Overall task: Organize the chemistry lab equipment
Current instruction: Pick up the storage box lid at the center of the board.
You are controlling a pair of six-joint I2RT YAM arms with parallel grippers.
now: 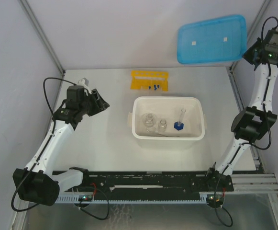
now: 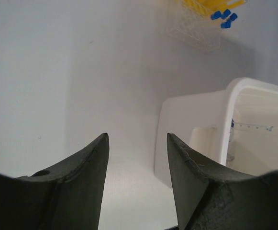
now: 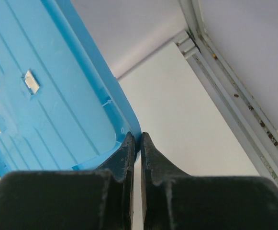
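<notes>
The left gripper (image 1: 102, 102) hovers parted and empty left of the white tub (image 1: 194, 135); yellow rack (image 1: 150, 79) with blue-capped tubes (image 1: 154, 87) sits far-centre, glass vessels (image 1: 157, 123) remain in the tub; far right, right gripper (image 3: 139, 138) pinches the blue lid (image 1: 212, 38); sorting seems barely begun.

Counted: one white tub (image 1: 194, 135), one blue lid (image 1: 212, 38), one yellow rack (image 1: 149, 79), three blue-capped tubes (image 1: 153, 87), three glass vessels (image 1: 151, 120).

Yellow tube rack (image 1: 150, 80); blue-capped tubes (image 1: 154, 87); white tub (image 1: 167, 136); ribbed blue lid (image 1: 211, 39); black grippers.
</notes>
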